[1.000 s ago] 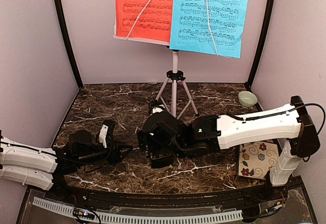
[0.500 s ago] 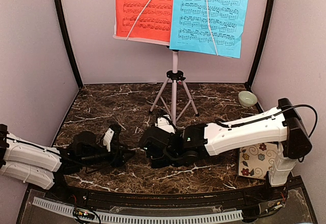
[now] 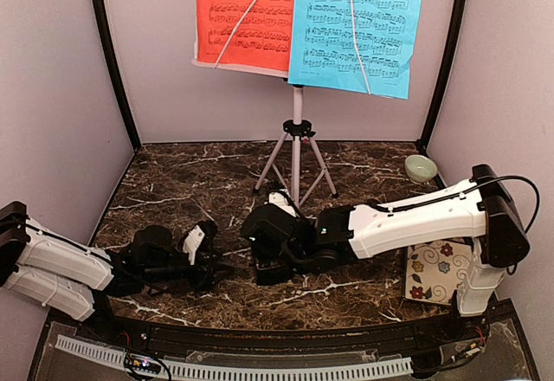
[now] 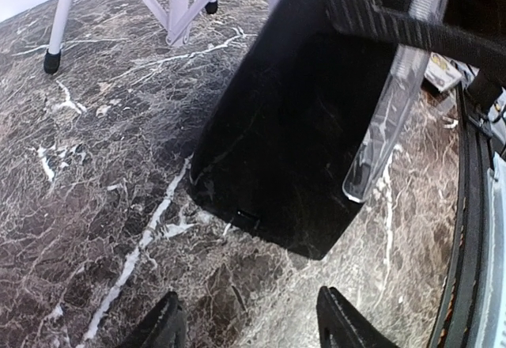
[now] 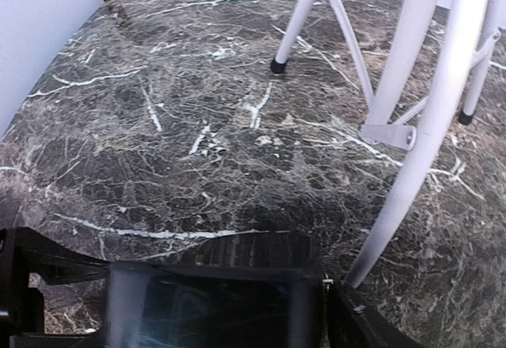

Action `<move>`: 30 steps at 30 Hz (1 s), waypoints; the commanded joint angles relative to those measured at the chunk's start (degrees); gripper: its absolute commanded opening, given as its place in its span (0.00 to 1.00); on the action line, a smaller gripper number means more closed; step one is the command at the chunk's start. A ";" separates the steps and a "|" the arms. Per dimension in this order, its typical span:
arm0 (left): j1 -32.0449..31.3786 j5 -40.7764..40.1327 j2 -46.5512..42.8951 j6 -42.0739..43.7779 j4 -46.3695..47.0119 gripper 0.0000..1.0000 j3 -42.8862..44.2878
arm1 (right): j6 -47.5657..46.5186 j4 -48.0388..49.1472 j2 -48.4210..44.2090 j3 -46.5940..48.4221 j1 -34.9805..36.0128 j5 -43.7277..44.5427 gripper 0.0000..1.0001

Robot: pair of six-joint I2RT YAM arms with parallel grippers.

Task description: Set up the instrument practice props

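Note:
The white tripod music stand [image 3: 297, 130] stands at the back of the table, with a red page [image 3: 242, 17] and a cyan-blue page [image 3: 355, 26] on its desk. My right gripper [image 3: 270, 251] is shut on the small black metronome [image 3: 271, 272] with its clear cover, holding it low at the marble top in front of the stand. In the left wrist view the metronome [image 4: 300, 126] fills the upper middle, its base at or just above the table. My left gripper [image 4: 249, 328] is open and empty just left of it [image 3: 216, 267]. In the right wrist view the metronome [image 5: 205, 308] sits between my fingers.
A small pale green bowl [image 3: 421, 168] sits at the back right. A floral tile [image 3: 441, 270] lies at the front right, under the right arm. The stand's white legs [image 5: 379, 87] rise just behind the right gripper. Black frame posts stand in both back corners.
My right gripper has lowered onto the metronome and shifted a little toward the stand. My left gripper has moved right, closer to the metronome.

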 commanded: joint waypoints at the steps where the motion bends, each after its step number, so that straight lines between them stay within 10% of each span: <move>1: -0.22 1.01 0.91 6.22 2.55 0.62 -0.12 | -4.74 4.21 -3.90 -3.63 -1.58 -2.44 0.65; 14: -1.03 6.03 12.91 14.06 11.33 0.98 2.49 | -16.76 14.92 -10.71 -11.33 -2.71 -13.95 0.53; 30: -1.93 5.00 25.83 16.17 17.96 0.96 8.48 | -17.30 18.02 -11.18 -13.79 -2.87 -17.42 0.51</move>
